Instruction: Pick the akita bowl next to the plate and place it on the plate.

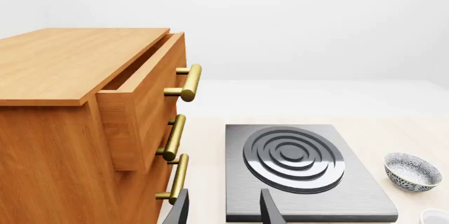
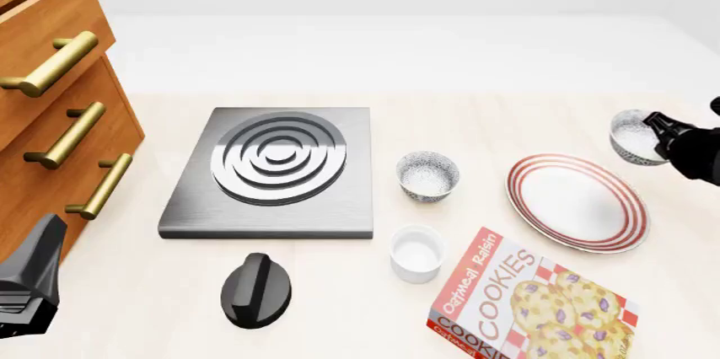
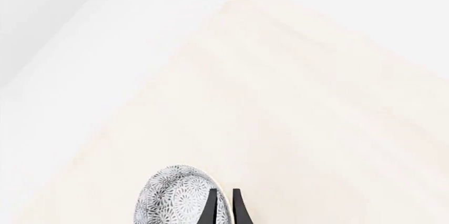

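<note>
The right gripper [image 2: 656,133] sits at the far right of the table [image 2: 473,64], its two fingers pinched on the right-hand rim of the akita bowl [image 2: 633,136]. That bowl is just beyond the far right edge of the plate [image 2: 577,202]; whether it touches the tabletop cannot be told. In the right wrist view the fingers [image 3: 211,208] stand close together with the bowl's thin wall between them, and bare pale tabletop stretches ahead to the table's far edge.

The plate lies flat, right of centre. Its near edge is close to the cookie box [image 2: 529,304], and its left edge is well apart from the second speckled bowl [image 2: 427,175], which stands between the plate and the stove plate [image 2: 273,172]. A white ramekin [image 2: 416,253] sits just near of that second bowl, and a black knob [image 2: 256,290] lies near of the stove plate.

The left gripper [image 1: 223,208] hangs at the near left, beside the wooden drawer cabinet [image 2: 51,115], its fingers spread apart and holding nothing. The cabinet's top drawer [image 1: 144,98] stands pulled out, toward the stove plate's left edge. A wide band of table beyond the stove plate and plate holds nothing.
</note>
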{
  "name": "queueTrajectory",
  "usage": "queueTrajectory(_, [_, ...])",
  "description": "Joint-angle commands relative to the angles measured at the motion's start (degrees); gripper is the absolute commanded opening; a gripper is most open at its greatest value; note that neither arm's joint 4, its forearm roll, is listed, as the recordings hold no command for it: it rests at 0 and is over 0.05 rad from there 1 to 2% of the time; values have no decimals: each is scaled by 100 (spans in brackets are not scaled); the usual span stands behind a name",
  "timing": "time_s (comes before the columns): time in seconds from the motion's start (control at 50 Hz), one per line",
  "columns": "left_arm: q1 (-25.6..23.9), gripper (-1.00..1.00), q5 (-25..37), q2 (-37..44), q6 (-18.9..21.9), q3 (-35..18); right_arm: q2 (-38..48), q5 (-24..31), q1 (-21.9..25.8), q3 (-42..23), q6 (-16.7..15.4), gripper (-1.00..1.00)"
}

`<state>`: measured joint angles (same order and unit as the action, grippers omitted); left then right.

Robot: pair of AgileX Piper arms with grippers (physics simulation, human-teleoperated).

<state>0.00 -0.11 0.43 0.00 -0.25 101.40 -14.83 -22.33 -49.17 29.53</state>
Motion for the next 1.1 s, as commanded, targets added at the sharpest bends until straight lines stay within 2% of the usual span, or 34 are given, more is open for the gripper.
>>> queueTrajectory(0.02, [0,100,0,0,0,0,-206,-19,131,163,47,-100])
queueTrajectory(0.48, [0,100,0,0,0,0,-616,9,367,487,-32,-100])
queueTrajectory(1.1, [0,100,0,0,0,0,-587,-266,718,831,-163,-100])
